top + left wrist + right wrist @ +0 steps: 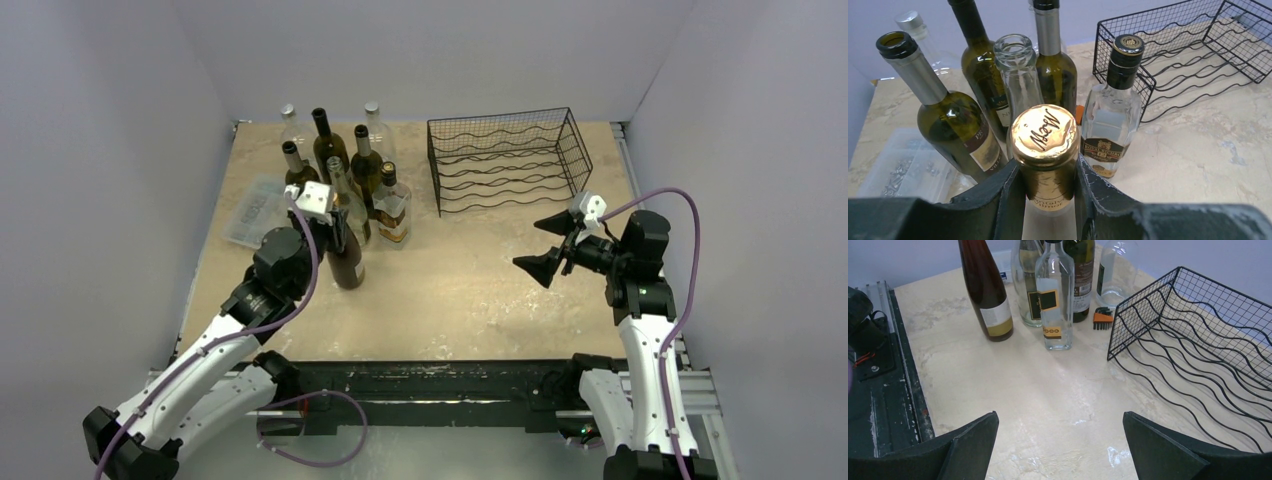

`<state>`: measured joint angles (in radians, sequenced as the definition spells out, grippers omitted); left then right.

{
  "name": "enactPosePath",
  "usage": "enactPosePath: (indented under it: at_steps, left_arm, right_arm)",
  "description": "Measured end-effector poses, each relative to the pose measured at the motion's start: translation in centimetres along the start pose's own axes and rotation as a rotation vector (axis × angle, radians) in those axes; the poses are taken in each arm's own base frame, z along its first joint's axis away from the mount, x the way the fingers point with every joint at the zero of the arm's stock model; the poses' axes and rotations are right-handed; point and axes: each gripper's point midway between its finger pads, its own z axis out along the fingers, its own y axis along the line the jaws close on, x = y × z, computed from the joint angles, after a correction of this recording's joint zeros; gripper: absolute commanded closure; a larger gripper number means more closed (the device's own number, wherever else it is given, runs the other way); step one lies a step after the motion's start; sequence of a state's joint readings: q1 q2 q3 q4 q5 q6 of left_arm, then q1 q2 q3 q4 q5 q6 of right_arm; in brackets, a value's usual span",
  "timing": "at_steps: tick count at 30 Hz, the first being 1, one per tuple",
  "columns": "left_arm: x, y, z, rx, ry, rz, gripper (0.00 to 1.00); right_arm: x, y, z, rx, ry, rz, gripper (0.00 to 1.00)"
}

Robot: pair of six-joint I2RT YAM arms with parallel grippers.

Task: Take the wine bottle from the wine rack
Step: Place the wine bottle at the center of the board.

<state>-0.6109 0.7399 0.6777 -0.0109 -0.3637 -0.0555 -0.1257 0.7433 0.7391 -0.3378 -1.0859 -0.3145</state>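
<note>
A dark wine bottle [347, 262] with a gold foil cap [1045, 131] stands upright on the table, left of centre. My left gripper [334, 218] is shut on its neck just under the cap, one finger [998, 200] on each side. The black wire wine rack [505, 160] sits at the back right with its wavy shelves bare; it also shows in the left wrist view [1193, 47] and the right wrist view [1198, 340]. My right gripper [532, 243] hangs open above the table in front of the rack, nothing between its fingers [1060, 416].
Several other bottles [330, 150] stand clustered behind the held one, among them a square clear one [391, 205]. A clear plastic compartment box [252, 210] lies at the left. An orange hex-key set [1103, 319] lies by the rack's corner. Walls enclose the table.
</note>
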Motion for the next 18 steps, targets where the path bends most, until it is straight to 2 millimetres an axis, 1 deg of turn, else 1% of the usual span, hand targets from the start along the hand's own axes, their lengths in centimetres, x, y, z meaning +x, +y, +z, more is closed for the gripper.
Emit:
enactPosePath:
  at_steps: [4, 8, 11, 13, 15, 16, 18]
  left_arm:
    - [0.0, 0.7, 0.7, -0.032, -0.005, -0.004, 1.0]
    - [-0.1, 1.2, 1.2, -0.05, -0.011, -0.011, 0.89]
    - [-0.1, 1.6, 1.4, -0.067, -0.014, -0.022, 0.76]
    - [0.0, 1.9, 1.4, -0.079, -0.017, -0.032, 0.64]
    - [0.0, 2.2, 1.4, -0.089, -0.02, -0.044, 0.47]
    - [0.0, 2.3, 1.3, -0.095, -0.023, -0.05, 0.44]
    - [-0.8, 2.6, 1.0, -0.11, -0.057, -0.079, 0.33]
  right_arm:
    - [0.0, 0.0, 0.0, 0.0, 0.0, -0.002, 0.01]
    - [0.0, 0.0, 0.0, 0.0, 0.001, -0.002, 0.01]
    - [0.1, 0.0, 0.0, -0.001, 0.003, 0.0, 0.01]
    - [0.1, 0.0, 0.0, -0.001, 0.003, 0.001, 0.01]
    - [0.1, 0.0, 0.0, -0.001, 0.003, 0.0, 0.01]
    - [0.1, 0.0, 0.0, -0.001, 0.003, -0.002, 0.01]
    - [0.1, 0.0, 0.0, -0.001, 0.003, -0.002, 0.01]
